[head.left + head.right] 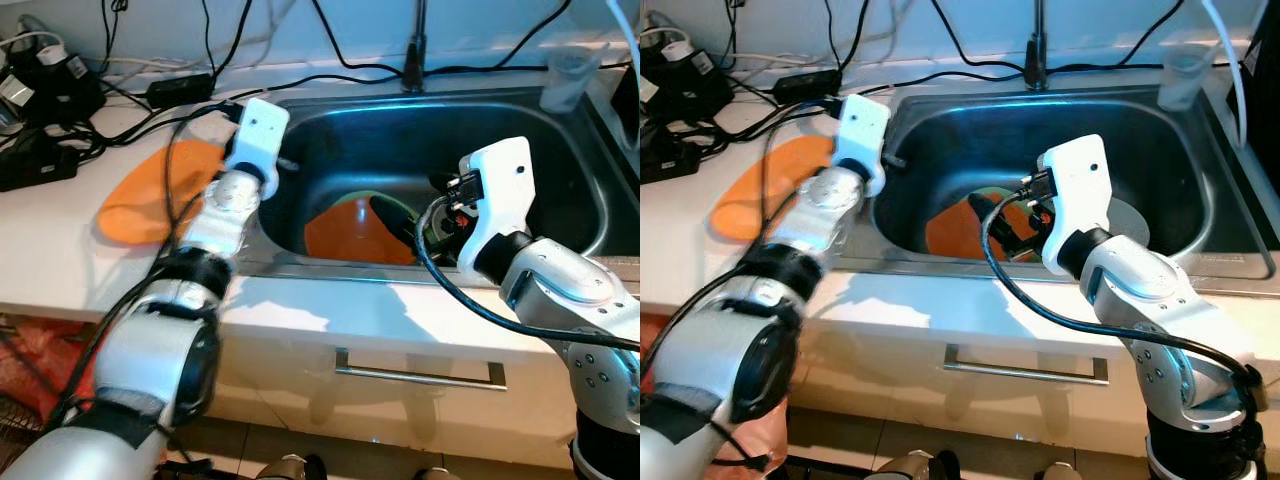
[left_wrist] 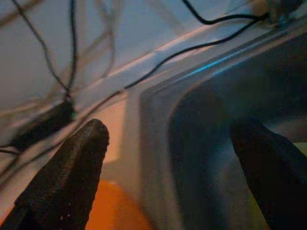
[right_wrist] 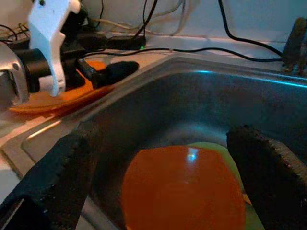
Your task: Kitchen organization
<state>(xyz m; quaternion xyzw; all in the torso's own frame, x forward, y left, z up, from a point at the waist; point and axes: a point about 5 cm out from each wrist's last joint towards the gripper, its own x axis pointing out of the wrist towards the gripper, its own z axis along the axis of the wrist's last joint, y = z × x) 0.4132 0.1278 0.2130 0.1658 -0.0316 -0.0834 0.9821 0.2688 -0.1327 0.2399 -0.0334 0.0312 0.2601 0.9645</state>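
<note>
An orange plate (image 1: pixel 350 235) lies in the bottom of the steel sink (image 1: pixel 560 200), on top of a yellow-green plate (image 3: pixel 216 149). My right gripper (image 3: pixel 163 139) hangs open just above the orange plate, nothing between its fingers. A second orange plate (image 1: pixel 150 195) rests on the white counter to the left of the sink. My left gripper (image 2: pixel 172 129) is open over the sink's left rim, one finger on the counter side near that plate and the other over the basin.
A faucet (image 1: pixel 413 60) stands behind the sink and a clear plastic cup (image 1: pixel 570 75) at the back right. Black cables and power adapters (image 1: pixel 50 90) crowd the counter's back left. A drawer handle (image 1: pixel 420 372) sits below the counter edge.
</note>
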